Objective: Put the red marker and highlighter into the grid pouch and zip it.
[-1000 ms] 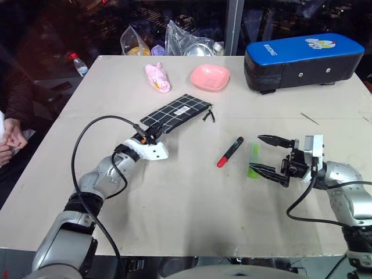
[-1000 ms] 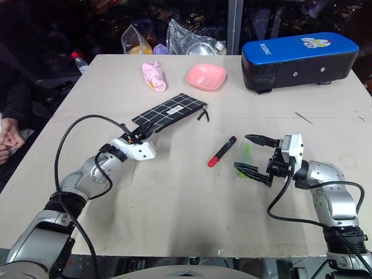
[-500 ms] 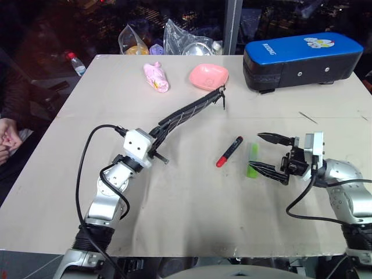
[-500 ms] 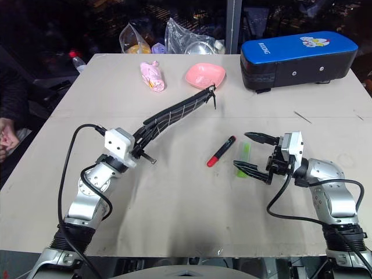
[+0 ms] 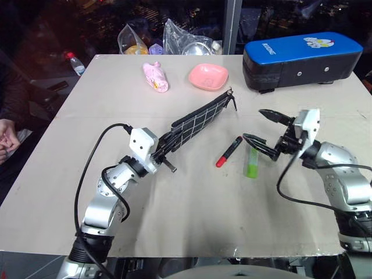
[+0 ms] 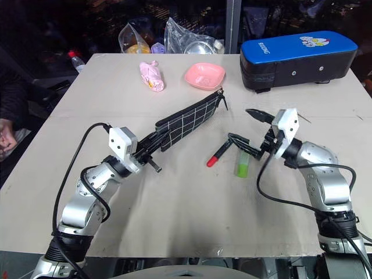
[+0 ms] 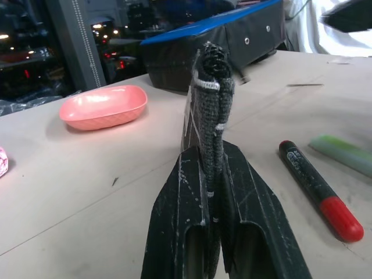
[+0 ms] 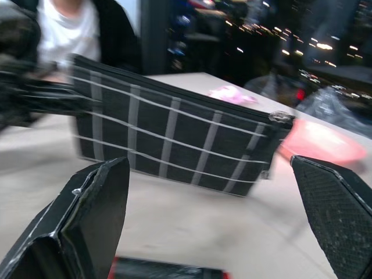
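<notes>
The beige table (image 5: 174,221) carries the red marker (image 5: 229,151), the highlighter (image 5: 252,162), a pink bowl (image 5: 208,77) and a blue case (image 5: 302,60).

A beige table (image 5: 174,221) carries a few items along its far edge. A pink dish (image 5: 208,77) sits near the middle of that edge, with a crumpled pink wrapper (image 5: 157,77) to its left. At the far right stands a big blue-topped black case (image 5: 302,61) with white lettering and a small cartoon print on the lid. Behind the dish, at the table's far edge, lie clear plastic bags (image 5: 185,42), one holding something yellow. A plastic bottle (image 5: 76,63) with a red cap stands off the far left corner. A person's hand (image 5: 7,138) shows at the left edge.
</notes>
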`<state>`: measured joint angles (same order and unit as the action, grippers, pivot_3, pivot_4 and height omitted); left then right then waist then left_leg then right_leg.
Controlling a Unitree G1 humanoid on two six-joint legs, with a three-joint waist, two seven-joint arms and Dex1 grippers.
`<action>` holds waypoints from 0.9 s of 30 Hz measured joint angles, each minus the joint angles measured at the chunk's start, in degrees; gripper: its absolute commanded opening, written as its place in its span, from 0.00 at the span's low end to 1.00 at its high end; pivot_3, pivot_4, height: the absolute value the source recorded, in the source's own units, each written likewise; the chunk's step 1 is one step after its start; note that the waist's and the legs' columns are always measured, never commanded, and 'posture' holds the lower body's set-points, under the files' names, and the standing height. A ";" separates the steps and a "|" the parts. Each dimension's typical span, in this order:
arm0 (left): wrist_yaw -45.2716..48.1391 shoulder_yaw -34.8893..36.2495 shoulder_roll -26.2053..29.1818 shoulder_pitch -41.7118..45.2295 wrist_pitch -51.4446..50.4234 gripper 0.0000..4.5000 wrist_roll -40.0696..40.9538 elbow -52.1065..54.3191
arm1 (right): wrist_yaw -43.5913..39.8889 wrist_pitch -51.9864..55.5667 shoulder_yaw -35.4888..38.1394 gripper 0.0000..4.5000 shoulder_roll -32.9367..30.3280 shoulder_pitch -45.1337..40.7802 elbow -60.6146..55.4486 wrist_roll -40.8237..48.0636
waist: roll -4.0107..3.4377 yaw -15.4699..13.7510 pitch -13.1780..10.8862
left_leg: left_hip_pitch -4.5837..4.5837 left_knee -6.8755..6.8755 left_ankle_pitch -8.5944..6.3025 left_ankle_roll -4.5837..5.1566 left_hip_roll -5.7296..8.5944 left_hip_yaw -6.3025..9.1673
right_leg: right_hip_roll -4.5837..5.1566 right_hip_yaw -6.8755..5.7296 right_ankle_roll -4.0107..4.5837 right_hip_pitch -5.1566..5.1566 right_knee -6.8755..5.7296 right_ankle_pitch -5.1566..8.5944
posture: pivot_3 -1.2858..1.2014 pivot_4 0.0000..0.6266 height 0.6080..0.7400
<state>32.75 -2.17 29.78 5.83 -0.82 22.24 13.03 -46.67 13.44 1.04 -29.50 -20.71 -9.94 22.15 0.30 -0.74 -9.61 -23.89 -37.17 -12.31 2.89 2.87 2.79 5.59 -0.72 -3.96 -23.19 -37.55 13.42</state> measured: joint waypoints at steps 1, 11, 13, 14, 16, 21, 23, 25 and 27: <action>0.62 0.04 0.11 -0.09 0.07 0.05 -0.64 0.05 | 0.61 0.40 -1.30 1.00 -0.57 -1.55 0.10 -1.97 | 0.00 -0.02 0.00 | 0.00 0.00 0.00 0.00 0.00 0.00 | 0.00 -0.01 0.00 0.00 0.00 0.00 | 0.52 0.24 0.89; 6.06 -0.05 2.08 -1.88 3.10 0.05 -5.28 0.36 | -5.84 -11.71 -13.56 1.00 -3.44 -15.63 13.36 -16.91 | 0.05 -0.02 -0.06 | 0.00 0.06 0.00 0.01 -0.02 -0.01 | -0.09 -0.03 0.00 0.02 0.15 0.00 | 0.52 0.24 0.89; 6.94 0.06 2.09 -2.01 3.61 0.05 -5.24 0.36 | -8.05 -14.51 -14.23 1.00 -3.11 -18.29 18.11 -17.53 | 0.08 0.02 -0.09 | -0.01 0.06 0.00 0.01 -0.01 -0.02 | -0.08 -0.01 -0.01 0.03 0.18 -0.01 | 0.52 0.24 0.89; 7.46 0.16 2.19 -2.18 3.91 0.05 -5.23 0.36 | -9.20 -15.86 -14.18 1.00 -3.20 -19.38 20.38 -17.49 | 0.09 0.00 -0.10 | -0.01 0.06 0.00 0.01 -0.01 -0.01 | -0.08 -0.02 -0.01 0.04 0.19 -0.01 | 0.52 0.24 0.89; 8.47 0.87 2.55 -2.71 4.18 0.05 -5.08 0.36 | -11.32 -18.16 -13.89 1.00 -3.56 -20.53 24.03 -17.24 | 0.11 0.00 -0.11 | -0.01 0.07 0.00 0.00 -0.02 0.00 | -0.09 -0.03 -0.01 0.04 0.20 -0.02 | 0.52 0.24 0.89; 10.08 3.12 3.15 -3.49 4.30 0.05 -4.09 0.62 | -12.12 -15.44 -11.31 1.00 -3.21 -20.79 31.48 -15.72 | 0.11 0.05 -0.12 | -0.01 0.10 0.00 0.00 -0.03 0.00 | -0.07 0.00 0.01 0.03 0.21 -0.01 | 0.52 0.24 0.89; 10.53 3.53 3.14 -3.94 4.34 0.05 -4.09 1.03 | -9.26 -9.33 -9.30 1.00 -1.68 -20.95 32.17 -14.75 | 0.11 0.17 -0.12 | -0.01 0.12 0.00 0.00 -0.07 -0.01 | -0.06 0.02 0.03 0.01 0.21 -0.02 | 0.52 0.24 0.89; 10.68 3.79 3.12 -4.06 4.37 0.05 -4.10 1.53 | -7.32 -3.19 -8.33 1.00 -0.25 -21.12 31.91 -13.41 | 0.10 0.21 -0.12 | -0.01 0.14 0.00 0.00 -0.11 0.00 | 0.02 0.02 0.04 0.00 0.21 -0.02 | 0.52 0.24 0.89; 10.74 3.94 3.06 -4.20 4.41 0.05 -4.10 1.65 | -6.53 2.47 -7.52 1.00 1.23 -21.12 29.84 -11.62 | 0.09 0.20 -0.13 | -0.01 0.17 0.00 0.00 -0.10 -0.01 | 0.03 0.04 0.04 -0.04 0.21 -0.02 | 0.52 0.24 0.89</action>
<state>43.49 1.77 32.84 1.63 3.59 18.14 14.67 -53.20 15.90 -6.47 -28.27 -41.82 19.90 10.52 0.39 -0.53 -9.74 -23.90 -36.99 -12.31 2.89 2.77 2.78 5.62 -0.68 -3.92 -23.23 -37.35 13.40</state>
